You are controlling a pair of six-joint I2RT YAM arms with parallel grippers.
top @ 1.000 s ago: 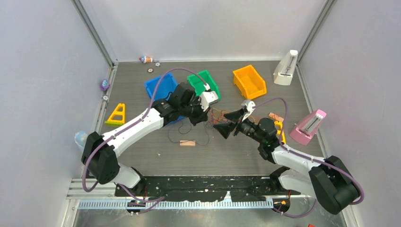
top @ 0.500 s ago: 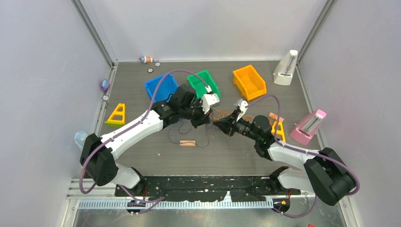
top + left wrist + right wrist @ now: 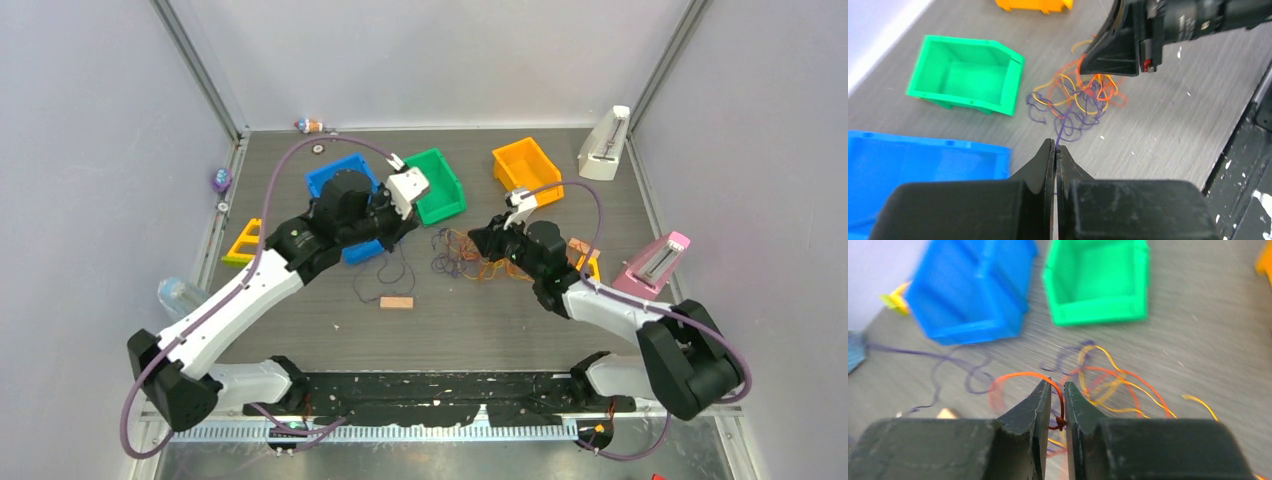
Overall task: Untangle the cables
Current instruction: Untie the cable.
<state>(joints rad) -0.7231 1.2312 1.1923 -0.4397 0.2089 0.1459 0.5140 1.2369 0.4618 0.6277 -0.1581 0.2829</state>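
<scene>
Overhead and wrist views of the cable work, as you would see it from the arms' side: the cables (image 3: 462, 256) lie as a loose tangle of orange, yellow, red and dark purple wire on the grey table (image 3: 500, 320), on the near side of the green bin (image 3: 440, 192) and apart from it, between your two grippers. Your left gripper (image 3: 1054, 146) has its jaws pressed together on a single purple strand (image 3: 1060, 131), which runs straight from the fingertips to the tangle; the blue bin (image 3: 923, 165) sits just to its left. Your right gripper (image 3: 1058, 385) stands at the tangle's right edge with its jaws almost closed, pinching an orange-red strand (image 3: 1023, 375) that arches over the left fingertip and ends in a small knot between the fingers. A second length of purple wire trails in loops to the left of the tangle, towards a small wooden block (image 3: 397, 302). The orange bin (image 3: 527, 170) stands further back, to the right of the green one
</scene>
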